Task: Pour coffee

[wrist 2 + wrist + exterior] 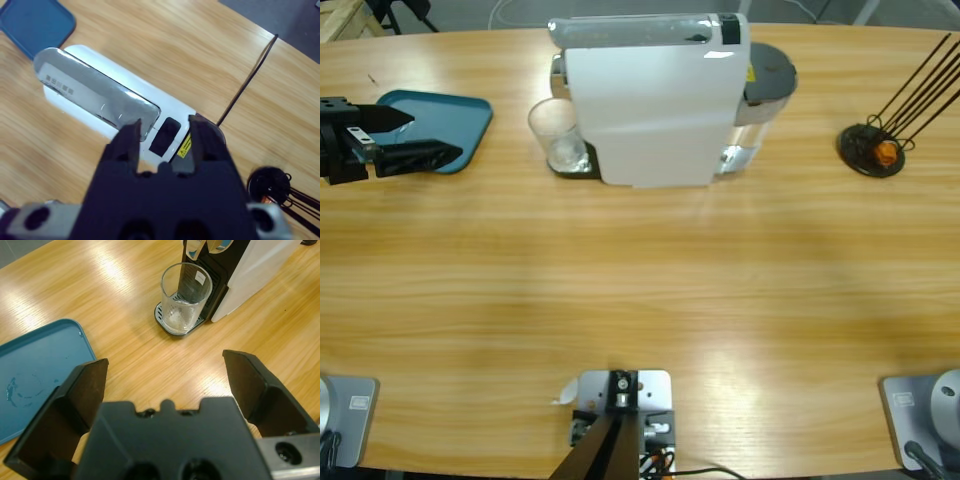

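In the high view you have the white coffee machine (650, 110) standing at the upper middle of the frame, with a clear glass (556, 135) on its drip tray at its left side. The left gripper (420, 138) comes in from the left edge, its black jaws spread apart and lying over the near edge of a blue tray (450, 115) in the upper left. At the upper right sits a small black holder with an orange blob and thin black rods (873, 148). The right arm is not seen in this view. In the left wrist view you look along the left gripper (165, 375), jaws wide apart and holding nothing, with the glass (185, 297) in the upper middle on the drip tray (165, 320) and the blue tray (35, 375) at the left (the glass looks nearly clear at its bottom; you cannot make out any coffee in it). In the right wrist view the right gripper (164, 131) hangs above the top of the coffee machine (100, 105), its jaws a little apart and around nothing, with the rod holder (272, 185) at the lower right and the blue tray (35, 22) in the upper left corner.
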